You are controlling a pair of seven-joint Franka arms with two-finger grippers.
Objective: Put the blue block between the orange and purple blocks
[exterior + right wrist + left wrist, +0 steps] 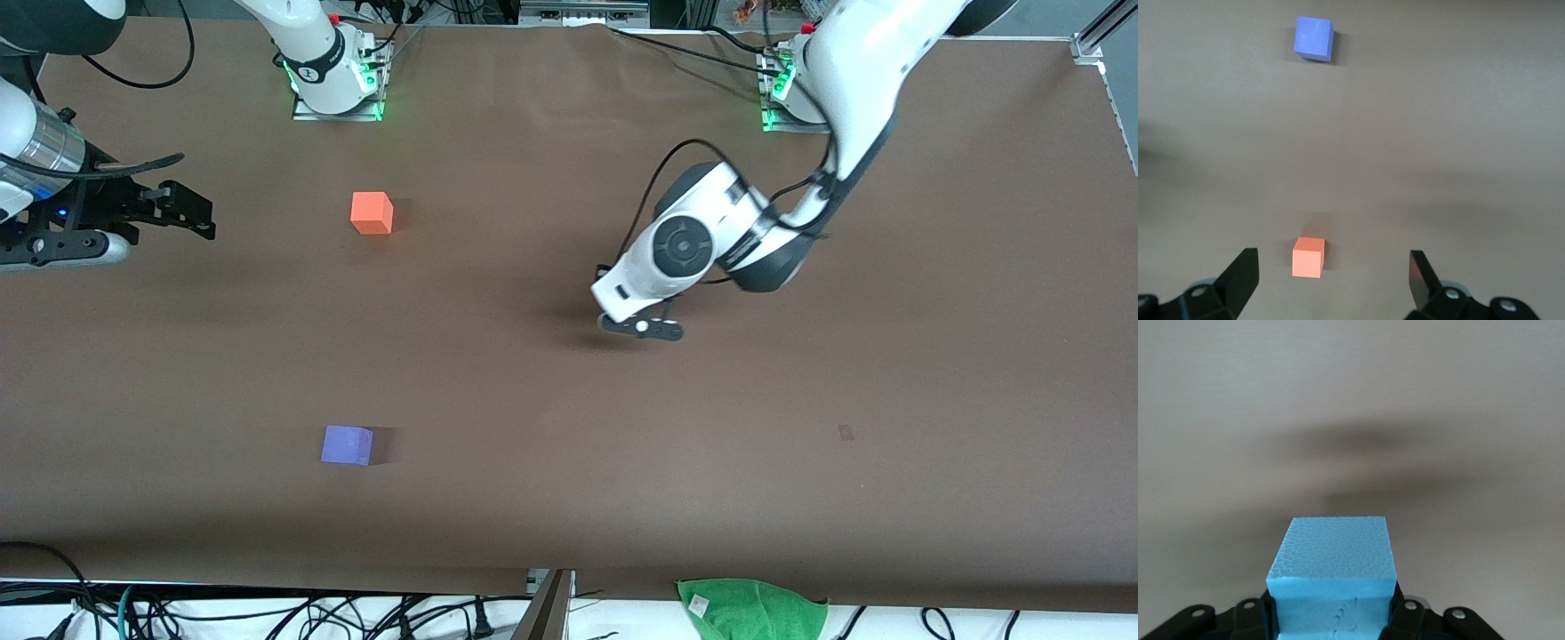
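The blue block is a light sky-blue cube clamped between the fingers of my left gripper. In the front view my left gripper hangs low over the middle of the table, and its hand hides the block. The orange block sits on the table toward the right arm's end. The purple block lies nearer the front camera than the orange one. Both also show in the right wrist view, orange and purple. My right gripper is open and empty over the right arm's end of the table.
The brown table carries a small dark mark toward the left arm's end. A green cloth and cables lie off the table's edge nearest the front camera.
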